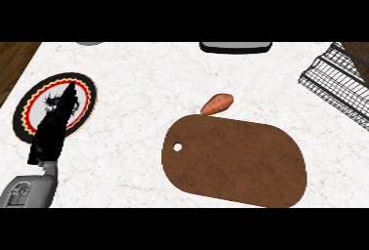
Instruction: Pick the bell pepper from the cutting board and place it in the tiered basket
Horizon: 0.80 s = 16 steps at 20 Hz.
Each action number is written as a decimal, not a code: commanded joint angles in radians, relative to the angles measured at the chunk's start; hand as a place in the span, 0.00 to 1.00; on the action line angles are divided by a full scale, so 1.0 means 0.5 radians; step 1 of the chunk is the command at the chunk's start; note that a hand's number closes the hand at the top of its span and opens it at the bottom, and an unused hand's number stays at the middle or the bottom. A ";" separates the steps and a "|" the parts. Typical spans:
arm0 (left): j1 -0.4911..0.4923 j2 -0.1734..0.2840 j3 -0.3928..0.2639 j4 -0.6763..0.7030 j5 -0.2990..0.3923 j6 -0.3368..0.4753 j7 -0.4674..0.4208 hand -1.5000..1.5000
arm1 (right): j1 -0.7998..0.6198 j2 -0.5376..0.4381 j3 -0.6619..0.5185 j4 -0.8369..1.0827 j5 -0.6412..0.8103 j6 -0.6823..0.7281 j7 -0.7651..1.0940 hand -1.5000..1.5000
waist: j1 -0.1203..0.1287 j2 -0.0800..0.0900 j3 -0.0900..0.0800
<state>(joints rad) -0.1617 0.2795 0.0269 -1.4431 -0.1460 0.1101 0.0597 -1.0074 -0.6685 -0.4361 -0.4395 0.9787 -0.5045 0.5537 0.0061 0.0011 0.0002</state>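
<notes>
A brown cutting board (238, 163) with a small white hole near its left end lies at the centre right of the white counter. Nothing rests on its top. An orange, elongated vegetable (216, 104) lies on the counter, touching the board's far edge. I see no other vegetable. The black wire tiered basket (337, 83) stands at the right edge. My left hand (54, 128) is at the far left, fingers straight and pointing away, well apart from the board. My right hand does not show.
A round plate (88, 97) with a black, red and yellow rim lies under my left hand's fingertips. A dark appliance (235, 47) sits at the far edge, a grey object (90, 43) at the far left. Dark wood (14, 61) borders the counter's left.
</notes>
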 commanded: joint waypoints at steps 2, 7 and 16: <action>0.007 0.062 0.061 -0.015 0.028 -0.068 0.014 0.50 | 0.023 -0.090 0.011 -0.221 -0.017 -0.037 0.076 0.00 | -0.011 -0.008 -0.001; 0.131 0.068 0.093 -0.118 0.023 -0.039 0.058 0.50 | 0.223 -0.126 -0.038 -0.652 -0.115 0.171 0.389 0.00 | -0.058 -0.033 -0.003; 0.166 0.025 0.109 -0.024 0.000 0.000 -0.013 0.50 | 0.913 -0.035 -0.239 -1.693 -0.501 0.553 0.584 0.00 | -0.164 -0.051 -0.004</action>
<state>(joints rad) -0.0909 0.2936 0.0759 -1.4619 -0.1427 0.1060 0.0549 -0.6928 -0.6970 -0.5173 -1.0747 0.8009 -0.2964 0.8226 -0.0590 -0.0221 -0.0018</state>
